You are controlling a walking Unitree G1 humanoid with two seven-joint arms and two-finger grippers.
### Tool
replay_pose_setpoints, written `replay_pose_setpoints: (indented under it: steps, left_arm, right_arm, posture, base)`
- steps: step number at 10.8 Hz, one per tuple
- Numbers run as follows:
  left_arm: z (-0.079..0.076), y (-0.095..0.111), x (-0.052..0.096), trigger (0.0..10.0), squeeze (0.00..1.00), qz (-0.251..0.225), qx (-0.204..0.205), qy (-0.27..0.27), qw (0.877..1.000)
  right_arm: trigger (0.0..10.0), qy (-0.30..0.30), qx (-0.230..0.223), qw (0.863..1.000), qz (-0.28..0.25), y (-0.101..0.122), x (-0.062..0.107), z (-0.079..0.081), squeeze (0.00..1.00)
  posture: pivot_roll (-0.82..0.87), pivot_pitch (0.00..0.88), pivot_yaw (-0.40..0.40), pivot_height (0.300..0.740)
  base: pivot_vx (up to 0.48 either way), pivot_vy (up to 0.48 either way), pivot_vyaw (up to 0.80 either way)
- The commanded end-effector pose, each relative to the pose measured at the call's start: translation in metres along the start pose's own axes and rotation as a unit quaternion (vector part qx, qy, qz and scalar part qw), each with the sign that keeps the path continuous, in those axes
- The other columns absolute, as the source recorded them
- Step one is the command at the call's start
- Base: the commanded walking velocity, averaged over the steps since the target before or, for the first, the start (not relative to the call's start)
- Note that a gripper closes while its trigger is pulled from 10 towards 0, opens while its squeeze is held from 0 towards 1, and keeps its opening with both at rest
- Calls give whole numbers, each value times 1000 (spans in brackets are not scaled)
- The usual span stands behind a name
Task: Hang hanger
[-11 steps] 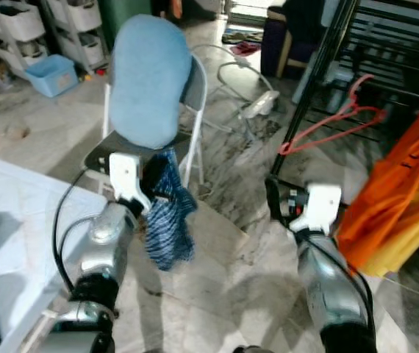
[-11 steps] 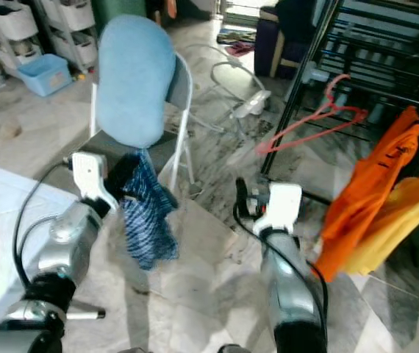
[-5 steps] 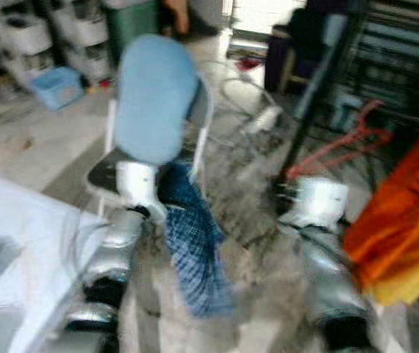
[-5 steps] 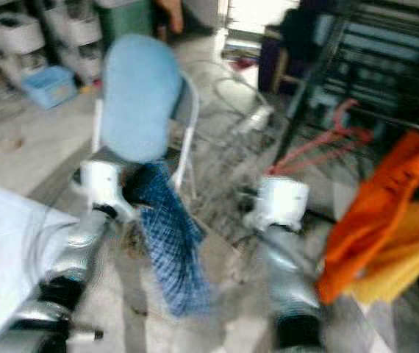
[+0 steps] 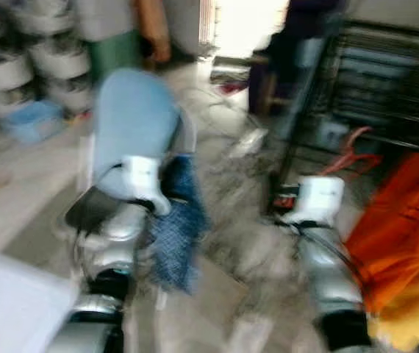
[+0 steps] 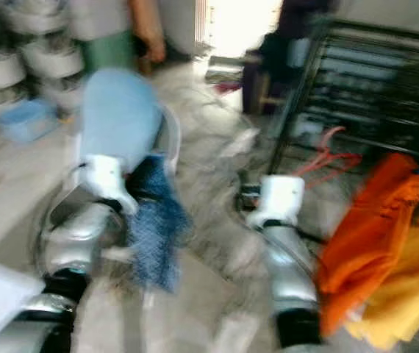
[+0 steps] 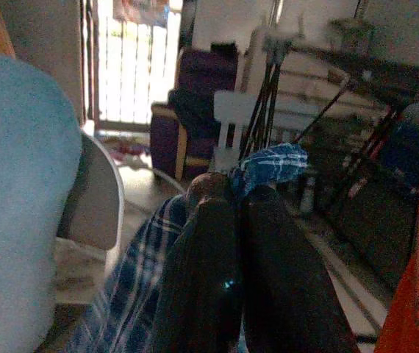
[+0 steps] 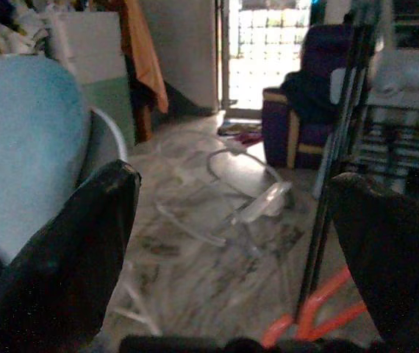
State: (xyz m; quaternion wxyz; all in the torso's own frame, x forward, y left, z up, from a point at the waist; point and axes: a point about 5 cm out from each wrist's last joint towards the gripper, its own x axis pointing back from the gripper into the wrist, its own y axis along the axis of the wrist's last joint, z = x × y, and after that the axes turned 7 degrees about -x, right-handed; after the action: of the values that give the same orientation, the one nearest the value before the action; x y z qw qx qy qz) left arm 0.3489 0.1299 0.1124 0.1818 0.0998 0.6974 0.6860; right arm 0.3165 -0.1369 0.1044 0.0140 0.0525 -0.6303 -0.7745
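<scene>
My left gripper (image 7: 231, 197) is shut on a blue plaid garment (image 5: 174, 224) that hangs down from it in front of the chair. A small brown piece shows at the fingertips; I cannot tell what it is. My right gripper (image 8: 231, 180) is open and holds nothing. Beyond it, a red hanger (image 5: 345, 154) hangs on the black drying rack (image 5: 386, 81), and its lower part (image 8: 320, 312) shows between the open fingers. The head views are blurred.
A folding chair with a light blue cushion (image 5: 132, 125) stands just behind the left gripper. An orange garment (image 5: 397, 228) and a yellow one (image 5: 415, 312) hang at the right. Cables lie on the floor (image 8: 246, 191). An orange-brown cloth hangs at the back.
The whole picture has shifted and blurred, so the camera moved. The plaid garment swung out under the left gripper and hangs down again. The right gripper stays open.
</scene>
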Motion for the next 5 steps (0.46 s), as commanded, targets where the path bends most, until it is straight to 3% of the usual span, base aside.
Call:
replay_pose_setpoints:
  steps: [1, 3, 4, 5]
  left_arm:
    - [-11, 3, -6, 10000, 0, -7, -2, -20, 1000]
    - [-12, 2, -6, 10000, 0, -4, -2, -23, 1000]
    - [-13, 1, -6, 10000, 0, -2, 1, -23, 1000]
    - [-12, 1, -6, 10000, 0, 0, 3, -20, 1000]
  right_arm:
    - [10000, -14, 7, 1000, -5, 4, 0, -10, 0]
    - [10000, -17, 6, 1000, -5, 3, 1, -10, 0]
    - [10000, -20, 6, 1000, -6, 3, 0, -11, 0]
    - [10000, -22, 6, 1000, -6, 2, 1, -11, 0]
  posture:
    - [-66, 21, -16, 740]
    - [-65, 24, -13, 740]
    - [-66, 24, -11, 740]
    - [-66, 28, -9, 740]
  base:
    - [472, 0, -800]
    - [472, 0, -694]
    - [360, 0, 0]
    - [0, 0, 0]
